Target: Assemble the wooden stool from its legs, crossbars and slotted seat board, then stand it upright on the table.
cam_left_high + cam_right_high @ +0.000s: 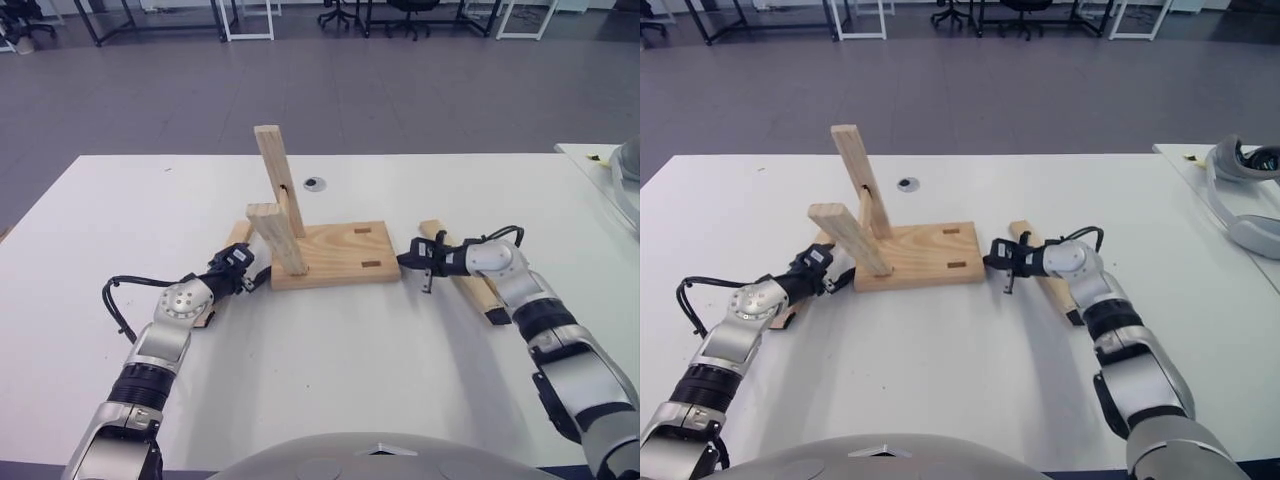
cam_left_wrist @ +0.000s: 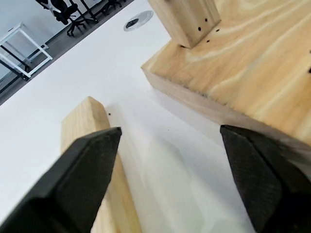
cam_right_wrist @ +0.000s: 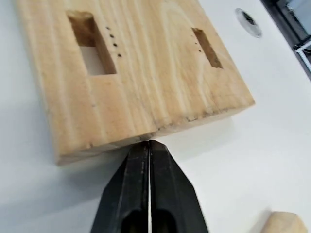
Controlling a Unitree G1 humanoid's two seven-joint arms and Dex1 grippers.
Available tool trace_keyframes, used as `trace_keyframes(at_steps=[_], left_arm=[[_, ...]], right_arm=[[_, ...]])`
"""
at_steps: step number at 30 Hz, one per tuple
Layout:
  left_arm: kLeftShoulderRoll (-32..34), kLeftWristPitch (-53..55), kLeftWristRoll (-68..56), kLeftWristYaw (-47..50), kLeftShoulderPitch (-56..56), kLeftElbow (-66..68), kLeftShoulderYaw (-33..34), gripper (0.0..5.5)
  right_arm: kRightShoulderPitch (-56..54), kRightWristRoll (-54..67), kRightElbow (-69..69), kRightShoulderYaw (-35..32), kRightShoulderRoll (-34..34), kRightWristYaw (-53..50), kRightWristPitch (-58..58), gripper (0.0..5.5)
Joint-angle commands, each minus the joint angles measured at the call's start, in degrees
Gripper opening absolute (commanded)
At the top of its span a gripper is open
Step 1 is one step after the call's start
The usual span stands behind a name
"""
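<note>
The right gripper (image 3: 148,143) is shut, empty, at the seat board (image 3: 146,77) edge; the left gripper (image 2: 170,131) is spread wide, empty.

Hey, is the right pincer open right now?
No, the right pincer is shut tight with nothing in it, its tip at the seat board's edge.

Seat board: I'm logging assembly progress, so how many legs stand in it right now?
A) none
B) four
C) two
C: a farther leg and a nearer leg rise from the seat board on the robot's left side, while the two slots on its right side are empty.
</note>
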Motion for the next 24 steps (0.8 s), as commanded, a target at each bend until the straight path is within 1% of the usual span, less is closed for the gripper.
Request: trace_keyframes(at_steps=[1,3,5,6,7,8,9,11,14,16,18,20,22,24], left_arm=[[-3.3,-13.0,-1.5,-7.0,-12.2,16.3,-0.7,3.77],[-2.2,-17.3,0.6,-5.5,-18.3,25.6,0.2,3.77],[-0.2,-20.4,1.5,-4.1,-21.9,32.0,1.6,3.77],[1.9,-21.7,1.1,-3.9,-22.2,33.1,2.9,3.77],[4.3,-22.7,0.1,-4.4,-20.9,31.6,4.4,3.77],[6.0,-24.1,-0.9,-5.4,-19.4,30.5,5.6,3.77],[7.5,-23.8,-2.2,-6.7,-16.0,26.1,6.8,3.77],[9.4,-20.3,-3.3,-8.4,-8.1,15.4,7.4,3.77],[12.0,-7.8,-5.7,-10.4,8.9,-9.9,7.0,3.77],[11.1,0.1,-7.6,-10.4,14.4,-21.3,6.1,3.77],[9.2,5.0,-6.9,-9.7,14.6,-25.1,3.9,3.77],[7.3,8.2,-4.1,-8.5,12.1,-24.2,0.9,3.77],[6.2,10.2,1.3,-6.7,8.2,-19.2,-3.3,3.77],[3.9,10.7,4.6,-5.3,4.6,-13.2,-6.3,3.77]], right_arm=[[10.1,13.2,-34.3,0.9,-8.3,14.8,17.8,0.07],[12.3,16.0,-41.5,-2.3,-13.0,16.3,23.9,0.07],[13.0,18.7,-45.5,-6.1,-15.5,16.7,28.6,0.07],[11.0,19.3,-43.7,-8.3,-14.7,14.8,29.6,0.07],[8.0,18.0,-39.3,-9.6,-13.1,11.5,28.2,0.07],[5.6,16.7,-35.6,-10.4,-11.6,8.4,27.2,0.07],[3.1,14.1,-30.5,-10.1,-9.7,4.2,24.9,0.07],[0.1,8.7,-21.9,-8.0,-6.2,-2.3,19.5,0.07],[-5.1,0.7,-6.6,-3.8,-0.4,-11.4,11.1,0.07],[-7.6,-3.1,1.2,-1.7,2.3,-15.4,7.8,0.07],[-8.4,-6.0,6.1,0.6,3.7,-16.8,5.6,0.07],[-8.8,-6.9,9.9,1.7,4.8,-15.9,3.6,0.07],[-8.2,-6.4,11.1,2.1,4.9,-12.2,1.2,0.07],[-5.7,-4.0,7.4,2.0,3.7,-5.9,0.6,0.07]])
